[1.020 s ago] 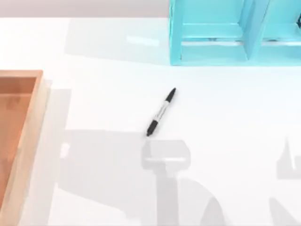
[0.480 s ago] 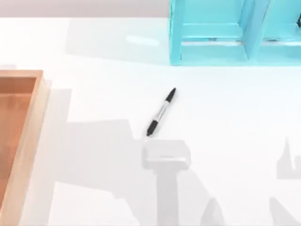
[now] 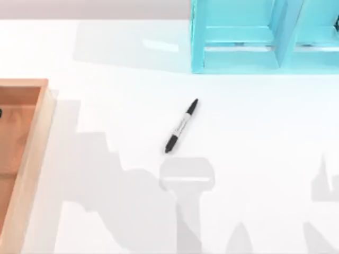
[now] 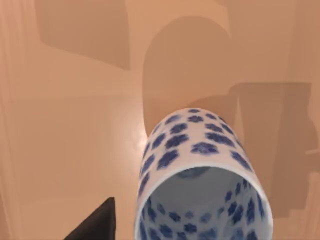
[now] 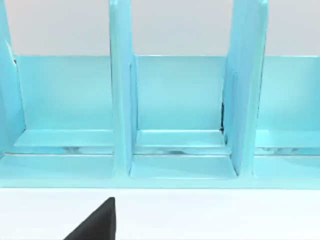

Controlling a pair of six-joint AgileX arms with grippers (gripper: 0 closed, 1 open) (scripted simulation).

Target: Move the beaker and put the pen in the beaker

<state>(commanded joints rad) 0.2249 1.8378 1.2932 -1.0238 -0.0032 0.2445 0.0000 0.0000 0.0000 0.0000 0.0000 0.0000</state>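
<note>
Pen [image 3: 181, 126]: lying mid-worktop [image 3: 254, 132]. Beaker [image 4: 202, 175]: inside wooden tray [image 3: 24, 159], left. My left gripper's [image 4: 95, 225] grip: cannot tell.

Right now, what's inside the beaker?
Nothing visible: through the beaker's open mouth the left wrist view shows only blue-flowered white interior. The pen lies on the table. The lower interior is cut off.

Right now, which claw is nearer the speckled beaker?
Left. The left claw hovers right by the beaker over the wooden tray; the right claw faces the blue rack.
</note>
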